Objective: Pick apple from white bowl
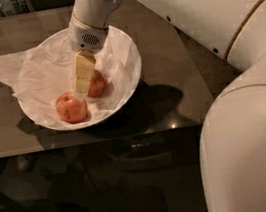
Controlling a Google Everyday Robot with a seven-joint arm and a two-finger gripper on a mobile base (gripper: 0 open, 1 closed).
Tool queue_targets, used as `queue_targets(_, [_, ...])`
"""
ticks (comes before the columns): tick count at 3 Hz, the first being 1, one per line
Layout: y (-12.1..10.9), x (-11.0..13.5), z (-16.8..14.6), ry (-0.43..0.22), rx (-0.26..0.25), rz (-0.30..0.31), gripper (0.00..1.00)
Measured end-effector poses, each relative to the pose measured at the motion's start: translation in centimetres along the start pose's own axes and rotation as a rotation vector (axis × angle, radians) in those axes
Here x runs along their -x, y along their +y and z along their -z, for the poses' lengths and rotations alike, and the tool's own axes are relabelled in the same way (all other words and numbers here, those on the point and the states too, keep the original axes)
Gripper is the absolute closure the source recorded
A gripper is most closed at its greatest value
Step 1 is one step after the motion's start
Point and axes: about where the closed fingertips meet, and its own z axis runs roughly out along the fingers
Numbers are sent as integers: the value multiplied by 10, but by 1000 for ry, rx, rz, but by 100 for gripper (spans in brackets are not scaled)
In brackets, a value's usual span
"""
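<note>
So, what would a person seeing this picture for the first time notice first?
The big white robot arm fills the right side and reaches into the wide glossy white bowl on the dark table. Its hand hangs inside the bowl, right beside the small red-orange apple, with a paler pinkish-orange apple lower left on wrinkly white paper.

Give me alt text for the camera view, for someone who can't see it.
The robot's tool hangs inside the white bowl, right beside the apple. A paler apple lies nearby on the wrinkled paper lining the bowl.
</note>
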Motion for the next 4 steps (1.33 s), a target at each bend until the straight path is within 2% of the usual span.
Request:
queue_targets(2, [16, -12, 2, -25, -44, -45, 0])
queue_targets(4, [12, -18, -3, 7, -47, -41, 0])
